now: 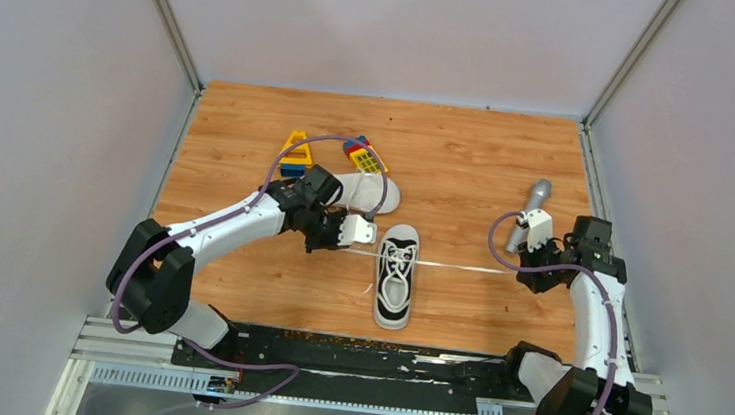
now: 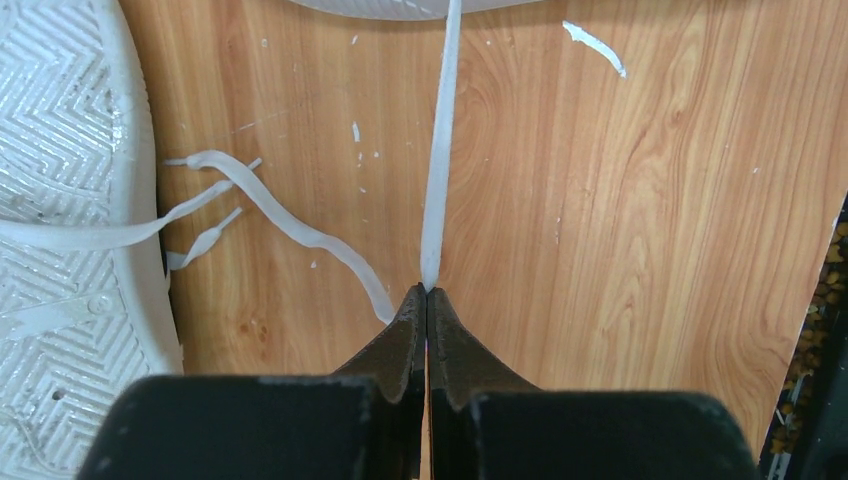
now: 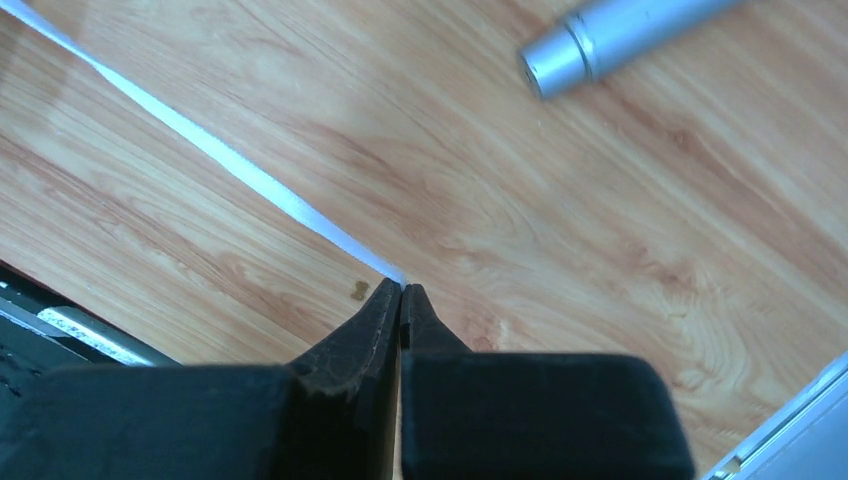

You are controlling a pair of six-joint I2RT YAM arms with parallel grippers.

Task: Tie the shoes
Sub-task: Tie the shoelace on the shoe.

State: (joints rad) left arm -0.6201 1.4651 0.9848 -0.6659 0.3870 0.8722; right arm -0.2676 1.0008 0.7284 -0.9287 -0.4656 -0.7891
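Table [image 1: 488, 158] is wood-grain, with both arms reaching in over it. Upright shoe [image 1: 394, 292] sits near centre between the arms; second shoe [image 1: 370, 193] lies sole-up just behind it, beside the left wrist. Toy blocks [image 1: 296, 153] are at the back, just left of centre, and the grey cylinder [image 1: 531, 212] at far right, near the right wrist. Left gripper [image 2: 427, 290] — jaws closed, pinching a lace end [image 2: 438, 170] that runs straight to the upright shoe. Right gripper [image 3: 402, 288] — jaws likewise closed on the other lace [image 3: 230, 165], which is pulled taut across the wood. Loose laces [image 2: 270, 205] from the sole-up shoe lie slack on the table beside the left fingers.
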